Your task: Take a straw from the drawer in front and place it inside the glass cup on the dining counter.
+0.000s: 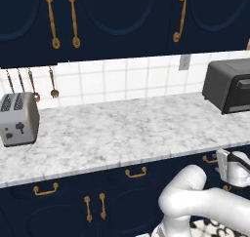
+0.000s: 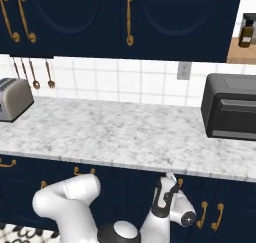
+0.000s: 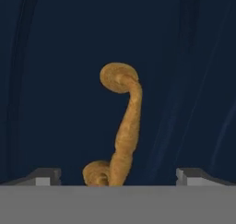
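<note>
The drawer is a navy-blue front that faces me close up in the hand view. Its curved brass handle stands between my two fingertips. My gripper is open, one tip on each side of the handle and clear of it. In the left base view the white hand sits just under the worktop edge at the right, next to that drawer's handle. The right base view has the hand pressed up near the drawer front. The straw is hidden. The glass cup and dining counter are out of view.
A marble worktop runs above the drawers, with a grey toaster at the left and a dark oven at the right. More brass drawer handles and vertical door handles lie to the left. Upper cabinets hang overhead.
</note>
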